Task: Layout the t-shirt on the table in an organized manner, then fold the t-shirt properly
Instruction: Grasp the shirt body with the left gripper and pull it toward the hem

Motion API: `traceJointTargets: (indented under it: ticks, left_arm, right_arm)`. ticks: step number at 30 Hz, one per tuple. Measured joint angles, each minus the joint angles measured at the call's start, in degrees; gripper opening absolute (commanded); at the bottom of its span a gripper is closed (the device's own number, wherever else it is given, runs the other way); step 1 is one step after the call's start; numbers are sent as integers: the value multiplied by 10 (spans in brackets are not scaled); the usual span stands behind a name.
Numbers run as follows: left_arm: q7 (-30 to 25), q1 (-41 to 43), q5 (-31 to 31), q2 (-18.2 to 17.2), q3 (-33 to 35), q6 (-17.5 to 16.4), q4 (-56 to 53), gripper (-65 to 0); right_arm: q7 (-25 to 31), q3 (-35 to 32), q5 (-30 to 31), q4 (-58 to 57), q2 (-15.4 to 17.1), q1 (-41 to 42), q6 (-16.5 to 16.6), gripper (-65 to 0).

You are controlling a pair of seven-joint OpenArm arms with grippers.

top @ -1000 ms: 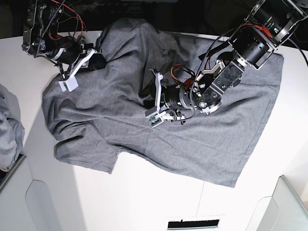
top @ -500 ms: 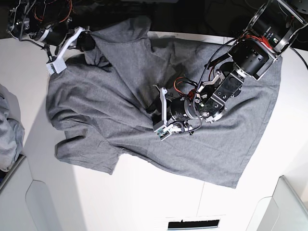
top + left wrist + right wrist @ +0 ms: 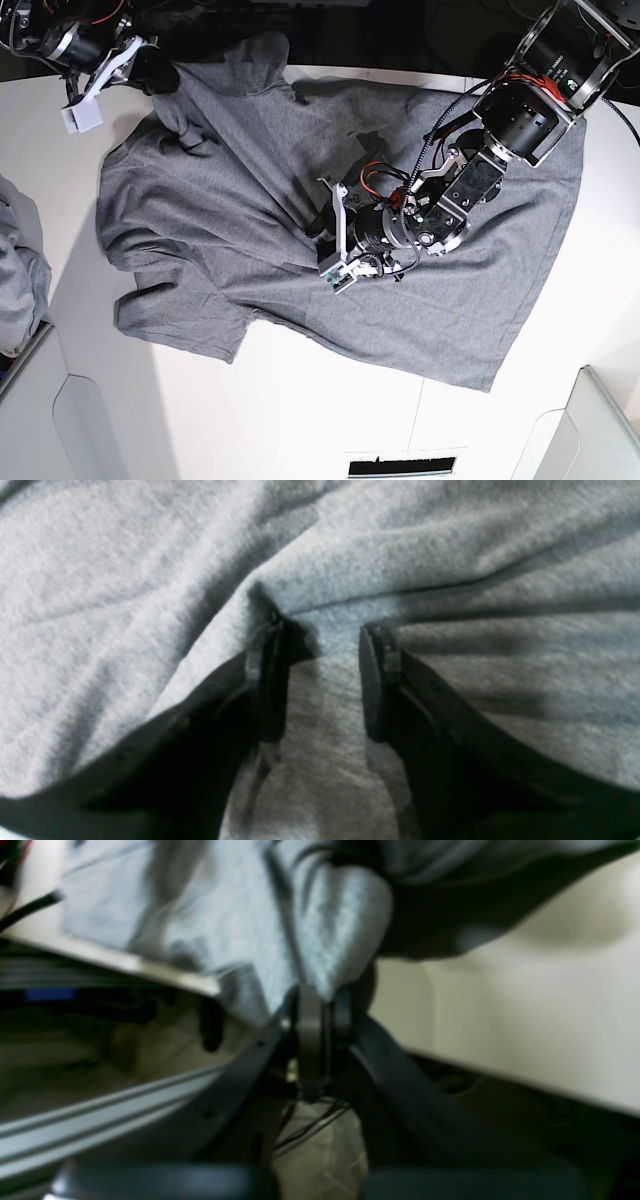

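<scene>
The heather-grey t-shirt [image 3: 230,200] lies spread and creased over the white table [image 3: 320,400]. My right gripper [image 3: 158,75] is at the far left corner, shut on a bunched edge of the t-shirt [image 3: 340,915]. In the right wrist view the gripper [image 3: 320,1000] has its fingers pinched together on that fold, with the table [image 3: 525,1015] beside it. My left gripper [image 3: 316,224] rests on the shirt's middle. In the left wrist view that gripper [image 3: 322,640] is open, its black fingers [image 3: 270,680] pressed onto the cloth [image 3: 125,580], with a ridge of fabric at the tips.
A paler bluish-grey bunched cloth [image 3: 18,270] lies at the left edge. Light grey rounded bins stand at the front left [image 3: 40,420] and front right [image 3: 600,430]. A dark slot [image 3: 400,465] sits at the front edge. Behind the table is dark.
My right gripper has pulled its fold of the t-shirt up and left toward the far corner, drawing that side flatter. The left gripper has shifted slightly right on the cloth.
</scene>
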Motion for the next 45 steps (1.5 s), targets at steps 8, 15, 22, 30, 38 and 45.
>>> traceJointTargets:
  ticks: [8, 15, 22, 30, 38, 45]
  left_arm:
    - [1, 0, -2, -8, -1, 0, 0, -381]
    - [43, 0, -8, -13, -2, -28, 17, -381]
    - [123, 35, -102, -76, 2, -60, 157, -381]
    - [154, 105, -147, -111, 1, -62, 337, -381]
    - [143, 178, -123, -111, 2, -66, 341, -381]
    - [143, 178, -101, -120, -31, -67, 341, -381]
  right_arm:
    - [-10, 7, 4, 0, -1, -37, 0, -397]
    - [37, 46, -39, 14, -1, 2, 0, -380]
    - [92, 51, -150, 7, 2, 74, -7, -380]
    - [112, 51, -174, -132, 34, 192, -20, -470]
    - [120, 50, -175, -258, 52, 281, -15, -650]
    - [117, 36, -189, -295, 66, 286, -15, -650]
